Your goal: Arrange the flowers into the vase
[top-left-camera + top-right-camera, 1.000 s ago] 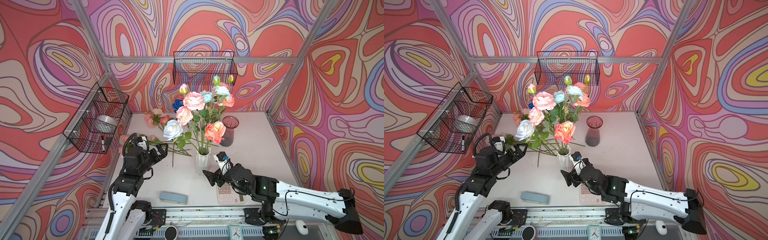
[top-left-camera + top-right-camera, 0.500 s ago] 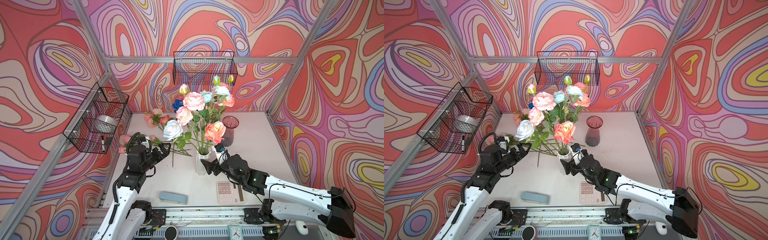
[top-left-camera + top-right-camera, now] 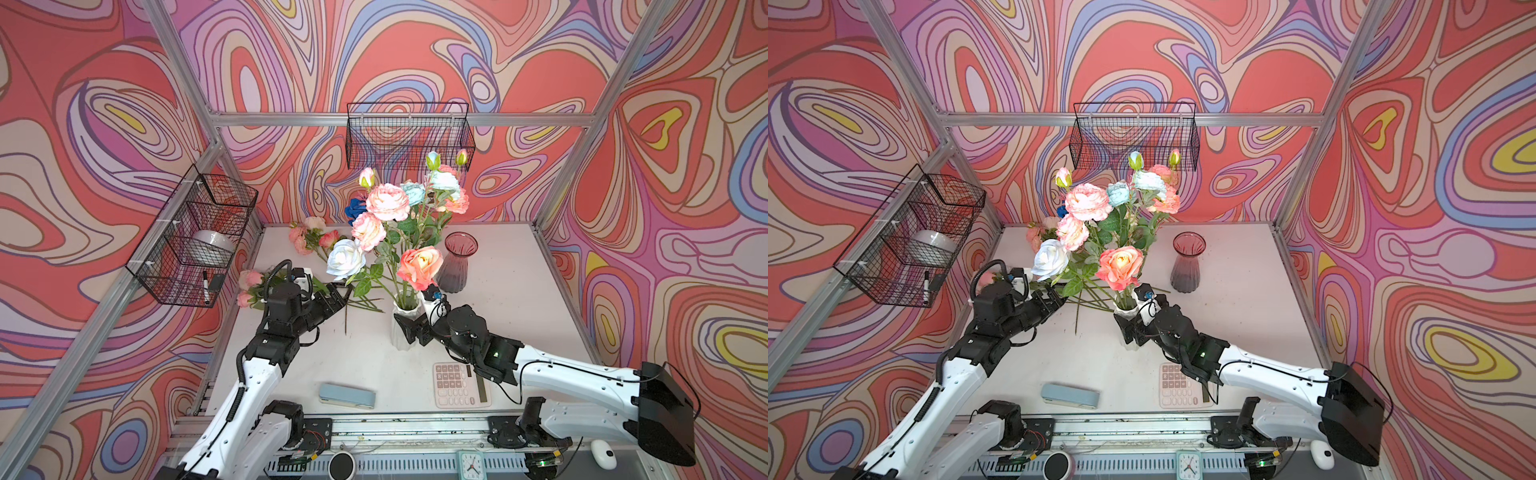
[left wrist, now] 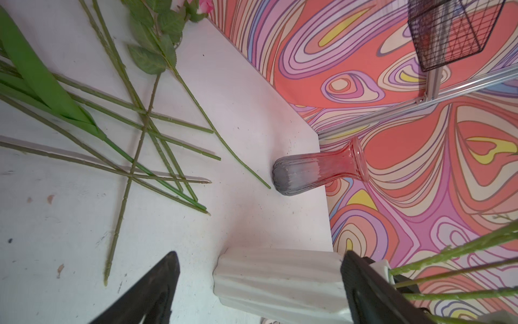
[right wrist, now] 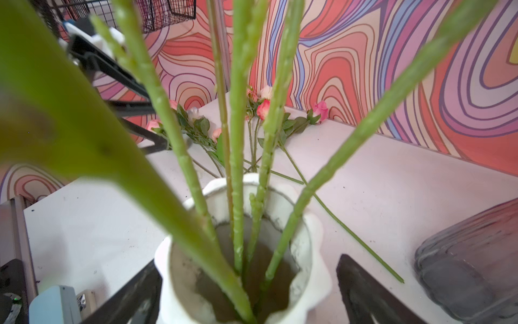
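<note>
Most of the flowers (image 3: 419, 266) stand upright in a white ribbed vase (image 3: 400, 332) at mid-desk. Their heads are pink, peach, cream and pale blue, with one deep blue at the back.

Your right tool (image 5: 248, 263) sits at that vase with its fingers spread wide to either side of the scalloped rim. One finger stands clear of the wall; whether the other touches cannot be told.

Your left tool (image 3: 338, 296) is also spread wide and grips nothing. Just ahead of it, loose flowers (image 4: 145, 126) lie on the desk (image 3: 519, 291) with their stems crossed.

Beyond the right tool stands a red-to-grey glass vase (image 3: 456, 266). Behind that tool's wrist lies a calculator (image 3: 455, 384), its key markings too small to read. A pale blue case (image 3: 347, 395) lies nearer the left arm.

A wire basket (image 3: 195, 232) on the wall beside the left arm holds a white bowl (image 3: 214, 245) and a marker (image 3: 205, 284).
</note>
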You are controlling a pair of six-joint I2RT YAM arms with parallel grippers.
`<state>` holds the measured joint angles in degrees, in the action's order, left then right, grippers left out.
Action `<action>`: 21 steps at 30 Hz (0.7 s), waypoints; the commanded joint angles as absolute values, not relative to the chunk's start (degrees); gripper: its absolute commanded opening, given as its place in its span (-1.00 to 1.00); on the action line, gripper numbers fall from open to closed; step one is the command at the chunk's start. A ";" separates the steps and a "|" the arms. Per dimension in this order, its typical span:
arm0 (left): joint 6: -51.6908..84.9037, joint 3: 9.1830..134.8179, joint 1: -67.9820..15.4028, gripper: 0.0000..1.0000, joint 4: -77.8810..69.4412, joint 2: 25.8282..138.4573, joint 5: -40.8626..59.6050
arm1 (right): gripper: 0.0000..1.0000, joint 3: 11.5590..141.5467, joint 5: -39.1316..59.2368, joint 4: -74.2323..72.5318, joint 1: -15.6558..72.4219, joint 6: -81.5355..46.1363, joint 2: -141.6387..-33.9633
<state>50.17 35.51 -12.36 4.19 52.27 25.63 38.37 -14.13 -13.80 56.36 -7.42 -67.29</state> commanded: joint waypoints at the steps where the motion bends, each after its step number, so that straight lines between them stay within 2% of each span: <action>1: 49.57 37.80 -16.78 0.83 -1.01 57.91 26.91 | 0.97 39.38 -15.37 -16.46 56.05 -6.64 -67.50; 8: 50.45 39.92 -20.80 0.87 -10.25 67.70 30.78 | 0.97 38.89 -16.24 -18.51 56.01 -6.50 -68.49; 13: 50.01 41.59 -22.93 0.86 -11.53 71.72 32.09 | 0.97 39.15 -16.73 -20.37 56.05 -6.20 -70.49; 21: 51.27 41.53 -24.23 0.73 -14.90 74.62 35.04 | 0.97 38.59 -18.86 -25.60 56.06 -5.31 -73.08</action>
